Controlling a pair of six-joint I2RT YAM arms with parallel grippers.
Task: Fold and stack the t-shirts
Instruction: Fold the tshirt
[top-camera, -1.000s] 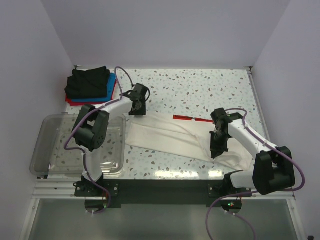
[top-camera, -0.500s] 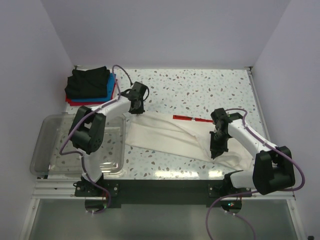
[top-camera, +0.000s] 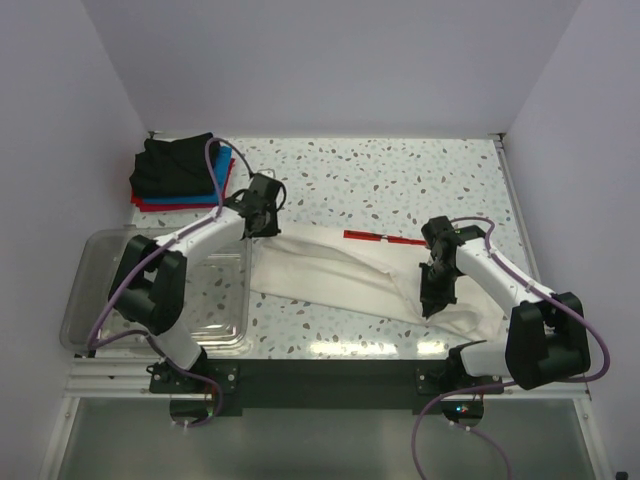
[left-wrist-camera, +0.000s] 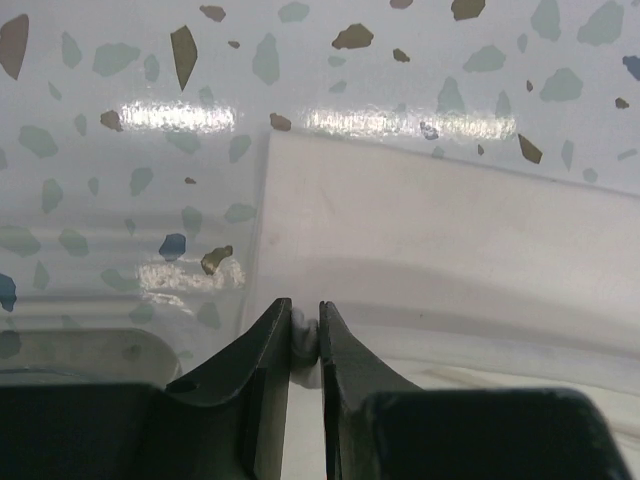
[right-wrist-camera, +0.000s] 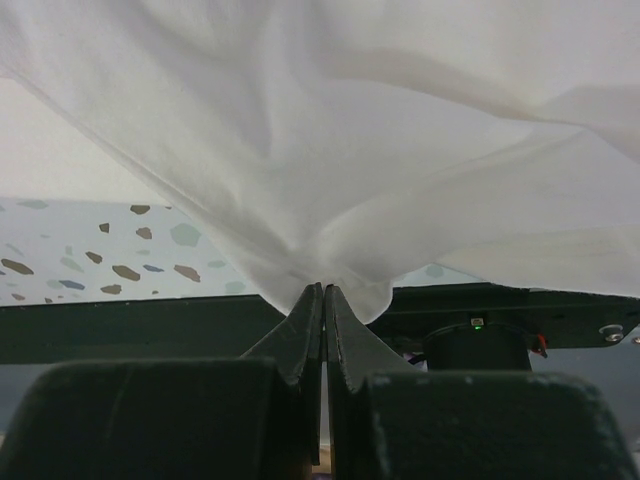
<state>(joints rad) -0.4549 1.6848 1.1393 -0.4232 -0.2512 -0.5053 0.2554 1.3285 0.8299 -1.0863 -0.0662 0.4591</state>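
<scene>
Two tools hold one white tee (top-camera: 330, 270), which lies stretched across the near part of the counter (top-camera: 400, 180) in the top view. The left tool (top-camera: 258, 215) is at its far-left corner, just beside the tub (top-camera: 100, 300), and the right tool (top-camera: 432, 300) is near its right end. A red strip (top-camera: 380, 237) shows along the tee's far edge. A stack (top-camera: 180, 170) of folded tees, black over blue and red, sits in the far-left corner, well apart.

Left wrist view: the fingers (left-wrist-camera: 270, 350) are pressed together on a small fold of white cloth at the tee's edge.

Right wrist view: the fingers (right-wrist-camera: 300, 340) pinch a gather of the tee, which drapes above them.
</scene>
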